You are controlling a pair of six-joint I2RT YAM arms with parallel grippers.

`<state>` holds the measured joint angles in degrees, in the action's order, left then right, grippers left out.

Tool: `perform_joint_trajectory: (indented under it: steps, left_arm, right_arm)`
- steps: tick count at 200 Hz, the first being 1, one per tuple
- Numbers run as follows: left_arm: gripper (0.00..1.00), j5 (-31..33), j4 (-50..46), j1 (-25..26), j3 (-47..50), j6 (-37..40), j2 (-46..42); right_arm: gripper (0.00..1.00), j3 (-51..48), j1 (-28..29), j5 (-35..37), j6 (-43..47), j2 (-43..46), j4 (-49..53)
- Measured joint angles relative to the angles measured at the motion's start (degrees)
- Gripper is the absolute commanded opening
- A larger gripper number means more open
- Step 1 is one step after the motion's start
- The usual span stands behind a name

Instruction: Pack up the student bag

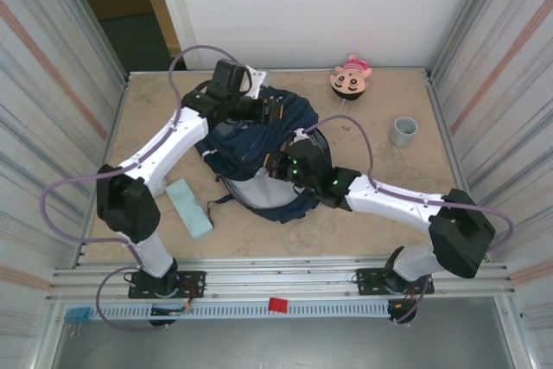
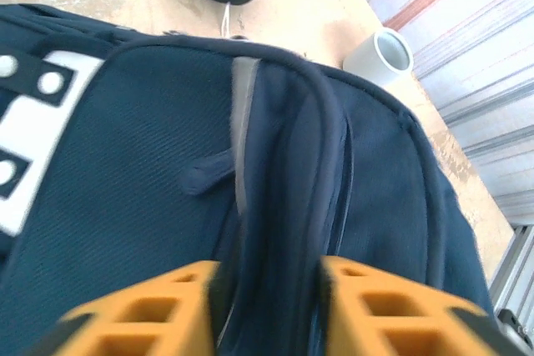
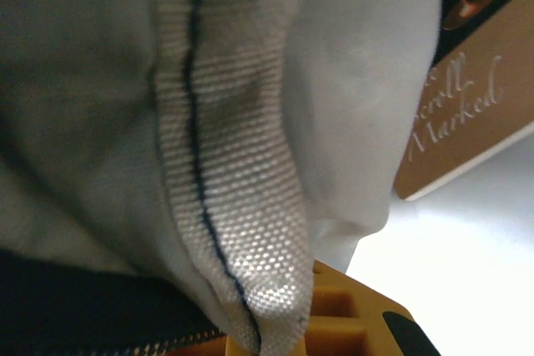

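Item: bag point(image 1: 289, 123), navy with white patches. Lies at the centre of the table point(image 1: 389, 205), between both arms.
Left gripper point(image 2: 269, 277): over the bag's far end, jaws apart, straddling a raised navy seam ridge.
Right gripper point(image 1: 273, 165): at the bag's near white panel, jaws closed, pinching a fold of white fabric with woven trim.

The student bag point(image 1: 259, 162) fills the middle of the worktop point(image 1: 151, 114). Bare room lies at the far left corner and between the bag and the grey cup point(image 1: 403, 131). A doll head point(image 1: 350, 80) stands at the far edge. A pale blue pouch point(image 1: 190, 208) lies near the bag's left.
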<state>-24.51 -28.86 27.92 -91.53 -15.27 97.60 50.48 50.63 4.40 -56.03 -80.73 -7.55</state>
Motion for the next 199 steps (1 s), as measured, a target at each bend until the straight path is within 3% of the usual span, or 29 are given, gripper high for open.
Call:
perform_joint_trajectory:
  steps: [12, 40, 108, 152, 199]
  left_arm:
    - [0.56, -0.24, 0.76, -1.7, 2.69, -0.39, -2.36]
    - [0.63, -0.59, 4.15, -5.79, 12.66, 0.11, -11.1]
    - [0.65, 0.13, 16.26, -7.45, 41.55, 1.84, -30.49]
    - [0.64, 1.73, 24.52, -6.93, 56.83, -1.09, -31.56]
    - [0.61, 4.5, 33.51, -1.73, 59.14, -0.81, -24.41]
  right_arm:
    - [0.0, -0.04, -2.69, -2.8, 1.18, 0.9, 0.7]
    - [0.0, 1.36, -8.26, -9.03, 4.11, 3.54, 3.43]
    - [0.0, 8.96, -17.11, -21.24, 5.79, 5.62, 9.66]
    - [0.0, 12.5, -18.53, -24.5, 6.05, 5.14, 12.22]
    - [0.0, 14.32, -18.91, -26.51, 6.16, 3.5, 12.68]
